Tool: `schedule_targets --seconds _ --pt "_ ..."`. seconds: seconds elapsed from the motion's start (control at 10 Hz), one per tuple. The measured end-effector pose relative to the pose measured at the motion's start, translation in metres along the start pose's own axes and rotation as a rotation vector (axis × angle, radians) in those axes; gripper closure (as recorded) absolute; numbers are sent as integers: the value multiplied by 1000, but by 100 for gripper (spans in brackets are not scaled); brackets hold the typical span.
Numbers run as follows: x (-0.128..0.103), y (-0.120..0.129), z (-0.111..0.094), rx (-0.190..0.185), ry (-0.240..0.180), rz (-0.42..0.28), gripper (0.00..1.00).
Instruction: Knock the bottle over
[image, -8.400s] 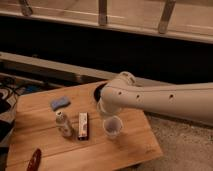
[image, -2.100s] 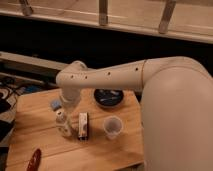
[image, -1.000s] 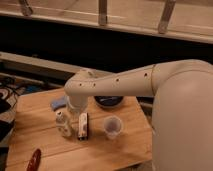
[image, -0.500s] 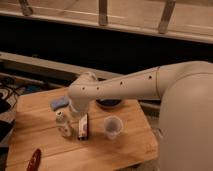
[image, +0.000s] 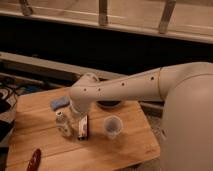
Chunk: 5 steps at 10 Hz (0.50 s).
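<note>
A small clear bottle stands upright on the left half of the wooden table. My white arm reaches in from the right and bends down over the table. The gripper hangs at the end of it, just right of the bottle's top and very close to it. I cannot tell whether it touches the bottle.
A blue sponge lies behind the bottle. A dark snack packet lies just right of the bottle. A clear plastic cup stands further right. A dark bowl sits behind, partly under the arm. A red object lies at the front left edge.
The arm has swung in over the table and its wrist has shifted left and lower beside the bottle. The bottle still stands upright in the same spot.
</note>
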<state>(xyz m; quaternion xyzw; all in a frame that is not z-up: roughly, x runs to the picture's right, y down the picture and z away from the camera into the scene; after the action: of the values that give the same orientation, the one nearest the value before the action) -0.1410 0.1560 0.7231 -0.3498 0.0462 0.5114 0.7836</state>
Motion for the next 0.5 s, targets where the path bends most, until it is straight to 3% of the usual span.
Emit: schedule_targets --seconds 0.2,0.5 --pt "5 -3 -4 27 8 -10 100" --pt "-14 12 -21 70 -18 -26 100"
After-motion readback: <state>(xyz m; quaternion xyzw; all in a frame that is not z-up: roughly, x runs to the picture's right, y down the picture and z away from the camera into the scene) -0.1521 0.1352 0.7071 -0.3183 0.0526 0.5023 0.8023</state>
